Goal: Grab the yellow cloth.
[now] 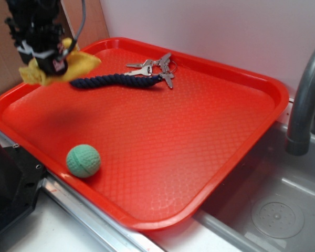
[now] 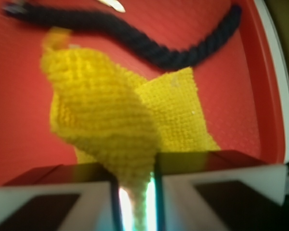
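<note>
The yellow cloth (image 1: 76, 65) hangs bunched from my gripper (image 1: 51, 67) at the tray's far left corner, lifted off the red surface. In the wrist view the cloth (image 2: 106, 120) narrows into a tail pinched between the two jaws, with one flat corner spread to the right. The gripper (image 2: 135, 192) is shut on that tail. A shadow lies on the tray under the cloth.
The red tray (image 1: 241, 157) also holds a dark blue rope (image 1: 115, 80) tied to a bunch of keys (image 1: 155, 67) at the back, and a green ball (image 1: 83, 160) near the front left rim. A sink (image 1: 283, 205) and grey faucet (image 1: 304, 100) sit to the right.
</note>
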Controlling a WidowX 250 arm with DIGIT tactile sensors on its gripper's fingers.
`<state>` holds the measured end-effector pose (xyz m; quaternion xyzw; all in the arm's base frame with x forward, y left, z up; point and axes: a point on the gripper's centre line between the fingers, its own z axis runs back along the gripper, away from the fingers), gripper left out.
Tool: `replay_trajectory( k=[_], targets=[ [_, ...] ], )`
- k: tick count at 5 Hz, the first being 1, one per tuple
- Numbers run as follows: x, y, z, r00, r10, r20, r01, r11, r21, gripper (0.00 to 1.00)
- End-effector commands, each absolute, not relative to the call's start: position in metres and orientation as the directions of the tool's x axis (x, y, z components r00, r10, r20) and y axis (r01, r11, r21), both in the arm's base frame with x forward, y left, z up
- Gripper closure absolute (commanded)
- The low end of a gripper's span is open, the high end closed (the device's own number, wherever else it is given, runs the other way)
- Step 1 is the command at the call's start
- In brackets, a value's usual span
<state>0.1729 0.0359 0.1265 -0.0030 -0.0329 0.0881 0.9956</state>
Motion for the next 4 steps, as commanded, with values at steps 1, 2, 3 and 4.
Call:
replay_trajectory(
  k=[1, 2, 3, 4],
  targets=[
    [0.179, 0.016, 0.204, 0.975, 0.126, 0.185, -0.107, 0.988, -0.109, 1.0],
    [0.182, 0.007, 0.217, 0.979, 0.139, 0.147, -0.13, 0.989, -0.069, 1.0],
    [0.18, 0.005, 0.222, 0.984, 0.128, 0.127, -0.12, 0.991, -0.064, 1.0],
    [0.181, 0.004, 0.224, 0.985, 0.123, 0.124, -0.115, 0.991, -0.066, 1.0]
  ],
)
